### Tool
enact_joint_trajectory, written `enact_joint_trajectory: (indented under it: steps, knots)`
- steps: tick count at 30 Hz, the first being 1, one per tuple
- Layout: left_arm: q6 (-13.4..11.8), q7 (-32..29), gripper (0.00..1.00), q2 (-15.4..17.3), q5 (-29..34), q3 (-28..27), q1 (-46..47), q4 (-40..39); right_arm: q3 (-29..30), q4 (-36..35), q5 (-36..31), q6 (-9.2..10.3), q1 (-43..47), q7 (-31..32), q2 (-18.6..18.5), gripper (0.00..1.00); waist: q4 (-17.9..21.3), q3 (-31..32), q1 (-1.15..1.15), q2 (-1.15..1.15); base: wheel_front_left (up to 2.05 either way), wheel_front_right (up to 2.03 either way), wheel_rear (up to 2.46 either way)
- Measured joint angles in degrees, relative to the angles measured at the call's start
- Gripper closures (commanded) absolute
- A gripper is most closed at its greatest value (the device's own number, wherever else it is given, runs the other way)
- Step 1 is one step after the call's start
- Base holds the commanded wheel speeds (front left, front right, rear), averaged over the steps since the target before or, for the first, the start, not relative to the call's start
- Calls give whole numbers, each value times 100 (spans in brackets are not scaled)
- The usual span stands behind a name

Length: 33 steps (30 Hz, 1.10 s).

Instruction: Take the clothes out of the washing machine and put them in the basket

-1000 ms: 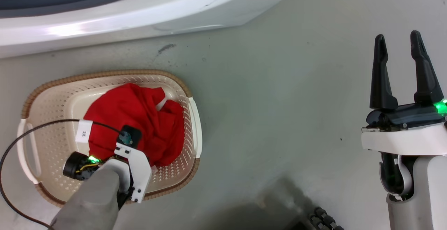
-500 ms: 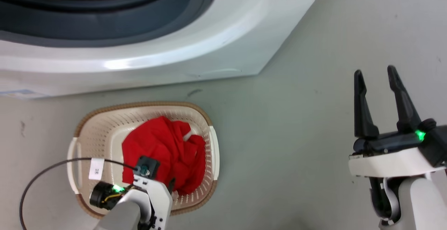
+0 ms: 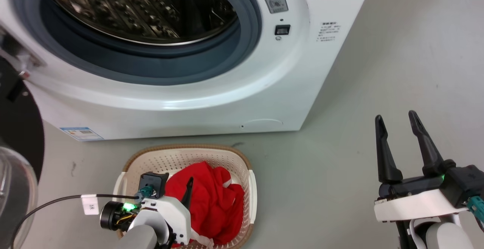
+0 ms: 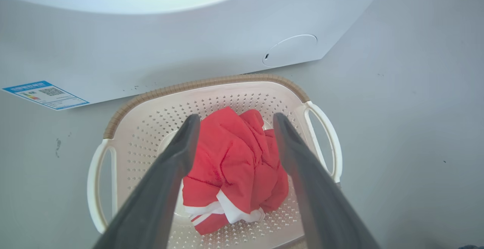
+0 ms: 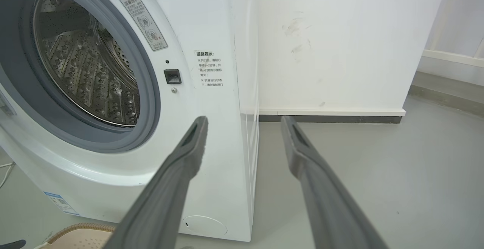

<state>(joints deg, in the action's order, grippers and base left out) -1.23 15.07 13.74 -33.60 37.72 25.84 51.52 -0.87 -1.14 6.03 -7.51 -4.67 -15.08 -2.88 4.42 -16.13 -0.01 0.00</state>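
From the head, a smooth grey floor (image 3: 359, 71) runs from 12 o'clock down to 5 o'clock, and the washing machine (image 3: 227, 101) stands on it from 9 to 12 o'clock, its porthole uncovered and its steel drum (image 3: 143, 11) showing no laundry. The dark-framed glass door (image 3: 15, 135) hangs wide at 9 o'clock. The basket (image 3: 189, 147) sits on the floor at 7 o'clock, just in front of the machine, and the clothes (image 3: 215, 200) lie bunched inside it, toward its 3 o'clock side. The left gripper (image 3: 187, 188) hangs over the basket with one dark finger in sight; the right gripper (image 3: 395, 116) stands at 4 o'clock, well apart from the basket, jaws spread and holding nothing. In the left wrist view the same grey floor lies under the basket, a blue label (image 4: 45, 95) sits on the machine's front at 10 o'clock, and the red bundle, white trim at its 6 o'clock edge, rests on the basket's bottom between the parted, empty fingers. In the right wrist view a white wall (image 5: 340, 41) with a pale skirting (image 5: 329, 112) rises at 1 o'clock, the machine fills 9 to 11 o'clock, and a corner of the basket's rim peeps in at 7 o'clock.
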Motion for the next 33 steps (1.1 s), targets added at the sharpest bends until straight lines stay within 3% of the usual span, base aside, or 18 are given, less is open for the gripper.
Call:
enact_joint_trajectory:
  steps: [7,13,24,33]
  knots:
    - [-632,-1,0,56,700,-1150,-882,-1907,-7,38,-55,0,189,0,-1,0,-183,440,0,0,0,0,0]
    - [-923,0,0,-113,1397,-2075,-1661,-3149,-11,55,-65,0,371,0,-1,0,-233,739,0,0,0,0,0]
    - [-878,0,0,-676,2357,-3123,-2593,-4296,-10,66,-96,0,730,-1,-1,0,-267,1229,1,0,0,0,0]
    - [-599,0,0,-961,2852,-3561,-3107,-4876,-7,67,-68,0,978,-1,-1,0,-316,1515,1,0,0,0,0]
